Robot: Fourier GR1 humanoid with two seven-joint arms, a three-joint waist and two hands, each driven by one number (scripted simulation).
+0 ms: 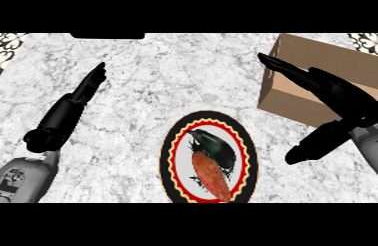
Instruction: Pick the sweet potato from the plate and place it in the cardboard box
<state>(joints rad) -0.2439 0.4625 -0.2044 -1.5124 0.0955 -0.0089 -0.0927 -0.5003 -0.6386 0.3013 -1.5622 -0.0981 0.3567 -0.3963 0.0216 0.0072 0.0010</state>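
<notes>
**Right hand open beside the box; sweet potato on the plate**

Right hand (332,92) shows at the right of the head view, fingers straight and stretched toward the upper left, thumb pointing down and left. Nothing in it. Fingertips lie across the near left part of the cardboard box (295,97); contact cannot be told from this angle.

Left hand (70,110) at the left side, fingers straight and together, pointing up and slightly right. Holds nothing, well apart from plate and box.

Sweet potato (212,177), orange-brown and elongated, lies on the plate (171,162), in its lower half, tilted with the upper end leftward. Plate has a black rim, a red and yellow ring, and a dark beetle figure printed above the potato.

Plate sits low in the middle of the grey marbled counter (162,80). Box stands at upper right, near the plate but apart.
</notes>
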